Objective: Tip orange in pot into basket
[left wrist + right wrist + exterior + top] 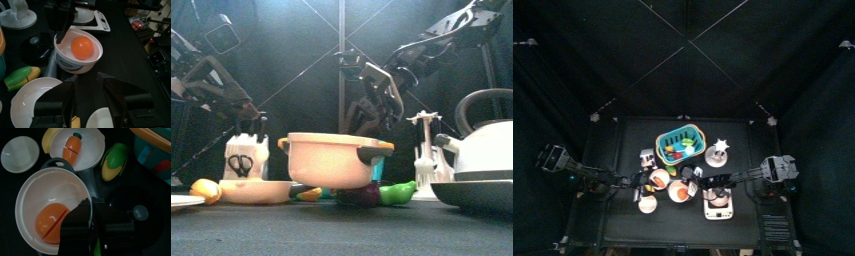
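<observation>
Your left gripper (85,102) hangs open and empty just short of the pot (78,51), which holds the orange (83,47). Your right gripper (89,208) clamps its rim; the basket (683,146) lies at twelve o'clock beyond.

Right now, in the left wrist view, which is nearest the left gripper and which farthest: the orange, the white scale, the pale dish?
1. The pale dish, right beside the left gripper.
2. The orange, in the pot ahead.
3. The white scale, beyond the pot, farthest.
</observation>
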Robot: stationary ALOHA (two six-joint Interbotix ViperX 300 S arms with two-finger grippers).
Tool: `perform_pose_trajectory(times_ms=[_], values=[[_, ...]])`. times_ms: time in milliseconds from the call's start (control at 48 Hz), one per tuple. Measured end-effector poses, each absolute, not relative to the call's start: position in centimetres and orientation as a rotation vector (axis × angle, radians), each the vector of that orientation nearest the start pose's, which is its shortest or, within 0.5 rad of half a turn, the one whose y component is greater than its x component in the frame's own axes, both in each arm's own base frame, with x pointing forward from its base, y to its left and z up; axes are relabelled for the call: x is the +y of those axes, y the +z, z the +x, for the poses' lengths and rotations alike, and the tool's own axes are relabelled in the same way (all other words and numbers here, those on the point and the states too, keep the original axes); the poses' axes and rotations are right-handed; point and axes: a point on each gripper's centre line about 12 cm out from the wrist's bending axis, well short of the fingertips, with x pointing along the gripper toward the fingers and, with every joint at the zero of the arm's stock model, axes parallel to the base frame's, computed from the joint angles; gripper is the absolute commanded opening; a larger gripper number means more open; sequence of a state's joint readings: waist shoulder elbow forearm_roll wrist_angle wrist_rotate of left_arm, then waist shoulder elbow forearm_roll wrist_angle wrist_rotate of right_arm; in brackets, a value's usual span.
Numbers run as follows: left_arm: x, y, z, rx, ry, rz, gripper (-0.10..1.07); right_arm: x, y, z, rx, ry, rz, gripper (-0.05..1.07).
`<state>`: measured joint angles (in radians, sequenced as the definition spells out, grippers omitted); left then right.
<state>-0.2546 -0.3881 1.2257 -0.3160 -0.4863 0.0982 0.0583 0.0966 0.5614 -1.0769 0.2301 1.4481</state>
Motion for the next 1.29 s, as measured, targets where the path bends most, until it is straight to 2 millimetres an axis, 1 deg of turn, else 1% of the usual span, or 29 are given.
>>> perform_pose_trajectory(times_ms=[208,417,604,812,917,1000,1104,1208,1292], values=[[-4.7,16.1,24.7,0.375,-0.073,-0.105,0.78,-0.2,16.8,40.8,0.698,-0.288,0.263,0.21],[-4.6,16.1,24.7,0.378,-0.072,-0.106,0.78,-1.4,18.2,40.5,0.665,-0.321,0.251,0.21],[-4.6,16.1,24.7,0.377,-0.07,-0.105,0.78,-3.5,21.3,40.2,0.582,-0.344,0.212,0.21],[-4.5,15.9,24.6,0.383,-0.069,-0.105,0.78,-7.3,24.6,40.2,0.487,-0.42,0.224,0.21],[-4.5,15.9,24.6,0.386,-0.068,-0.103,0.78,-9.2,26.8,40.3,0.426,-0.456,0.23,0.21],[-4.5,15.9,24.6,0.389,-0.07,-0.103,0.78,-10.9,28.1,40.3,0.387,-0.484,0.218,0.21],[-4.6,15.9,24.6,0.392,-0.071,-0.103,0.78,-13.2,28.8,40.5,0.362,-0.518,0.204,0.21],[-4.5,15.7,24.5,0.4,-0.068,-0.103,0.78,-15.3,28.5,41.1,0.365,-0.555,0.177,0.21],[-4.5,15.7,24.5,0.4,-0.068,-0.103,0.78,-16.7,28.2,41.6,0.37,-0.573,0.135,0.21]])
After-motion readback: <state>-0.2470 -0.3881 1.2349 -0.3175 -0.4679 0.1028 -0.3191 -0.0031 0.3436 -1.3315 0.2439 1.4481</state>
